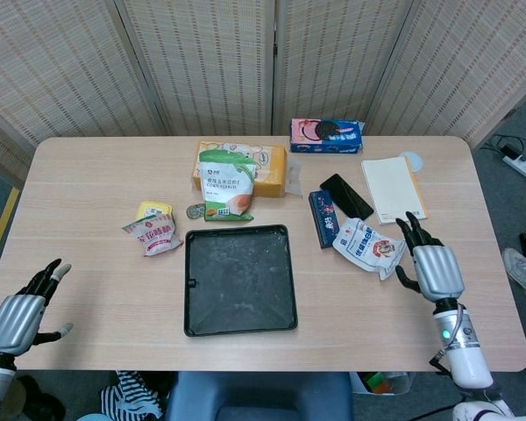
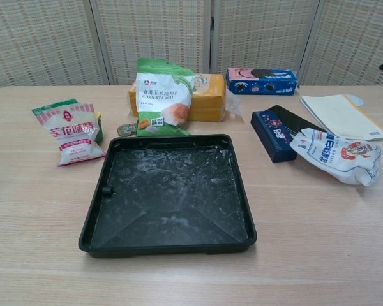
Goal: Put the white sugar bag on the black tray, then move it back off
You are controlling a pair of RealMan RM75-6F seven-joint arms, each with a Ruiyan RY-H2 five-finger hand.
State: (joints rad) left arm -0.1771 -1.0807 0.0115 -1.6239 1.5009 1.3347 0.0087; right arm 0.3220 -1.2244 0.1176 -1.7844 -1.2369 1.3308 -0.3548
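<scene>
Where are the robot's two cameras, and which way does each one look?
Head view: high up, looking steeply down at the whole table; left hand and right hand both show, open.
Chest view: low at the table's near edge, looking across at the screen behind; only a dark tip at the right edge, maybe a finger.
Both share the tray and sugar bag, lying off the tray.

Wooden table [image 1: 88,184] with black tray [image 1: 239,279], sugar bag [image 1: 367,248]

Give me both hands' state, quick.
Left hand: open, holding nothing.
Right hand: open, fingers spread, beside the white sugar bag, not gripping it.
</scene>
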